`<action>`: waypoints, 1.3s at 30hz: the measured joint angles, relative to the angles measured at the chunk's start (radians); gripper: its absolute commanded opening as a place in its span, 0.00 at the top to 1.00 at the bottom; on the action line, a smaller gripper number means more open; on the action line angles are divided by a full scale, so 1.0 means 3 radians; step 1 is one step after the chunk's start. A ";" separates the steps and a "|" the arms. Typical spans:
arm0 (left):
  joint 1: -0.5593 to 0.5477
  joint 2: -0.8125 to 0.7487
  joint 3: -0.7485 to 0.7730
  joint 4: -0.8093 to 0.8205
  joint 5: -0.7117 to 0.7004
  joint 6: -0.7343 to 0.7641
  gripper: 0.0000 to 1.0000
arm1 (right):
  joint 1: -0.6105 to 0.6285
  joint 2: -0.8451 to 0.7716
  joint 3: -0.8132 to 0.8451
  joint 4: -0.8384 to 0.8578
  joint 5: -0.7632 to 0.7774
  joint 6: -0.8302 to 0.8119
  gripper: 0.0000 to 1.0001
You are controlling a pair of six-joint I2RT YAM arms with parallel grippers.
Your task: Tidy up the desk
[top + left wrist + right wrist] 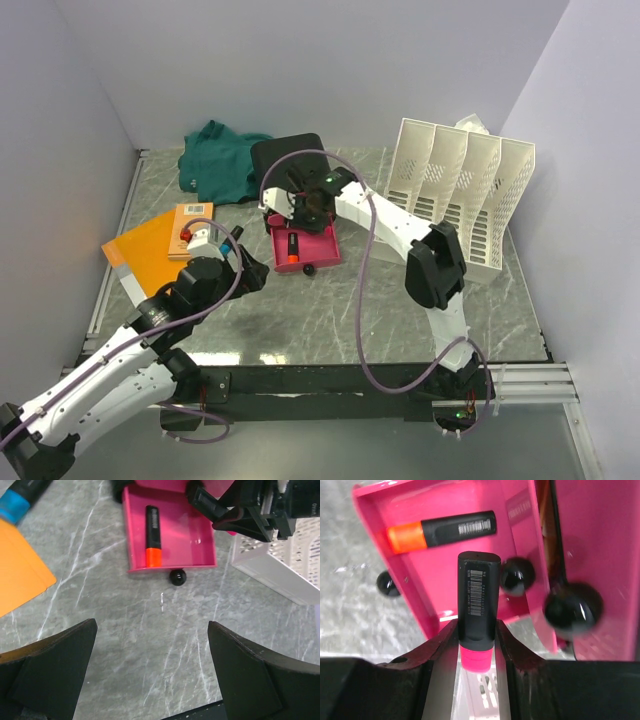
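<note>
Black fingers of the left gripper [151, 640] stand wide apart, holding nothing, well above the desk [125, 610], whose grey-green top runs under everything. At its 10 o'clock lies an orange folder [20, 565], with a blue-capped marker [20, 497] just beyond. At 12 o'clock the pink drawer [187, 530] holds an orange-capped marker [153, 535]. Over it the right gripper [476, 630] is clamped on a pink-capped marker [477, 590] — its free end seems to hang near the drawer's side wall, so a release could clip the rim and send it rolling onto the desk. At 3 o'clock the white file rack [460, 190] crowds that arm's elbow — a wide swing might knock it.
</note>
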State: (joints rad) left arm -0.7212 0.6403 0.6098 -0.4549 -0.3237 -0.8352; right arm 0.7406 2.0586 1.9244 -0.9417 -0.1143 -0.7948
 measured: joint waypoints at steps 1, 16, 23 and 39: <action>0.0000 0.0014 -0.0023 -0.0001 -0.0020 -0.0028 0.01 | 0.0004 0.0057 0.0009 0.0024 0.0013 0.0029 0.82; 0.0001 0.0134 -0.0100 0.0004 -0.0242 -0.0254 0.01 | 0.0084 0.0276 -0.0003 0.0273 0.0136 0.0319 0.43; 0.0219 0.0524 -0.0015 0.0009 -0.0235 -0.0097 0.01 | 0.0043 -0.0313 -0.0579 0.0140 -0.0179 0.0315 0.43; 0.1775 0.2571 0.1244 0.0233 0.0895 0.1390 0.28 | -0.1708 -0.2925 -0.2869 0.0120 -0.2158 0.0163 0.35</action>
State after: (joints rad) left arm -0.1886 1.4117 0.9829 -0.3851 -0.0551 -0.4183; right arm 0.2283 1.1812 1.0637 -0.9058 -0.7616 -0.7460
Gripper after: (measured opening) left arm 0.761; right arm 0.637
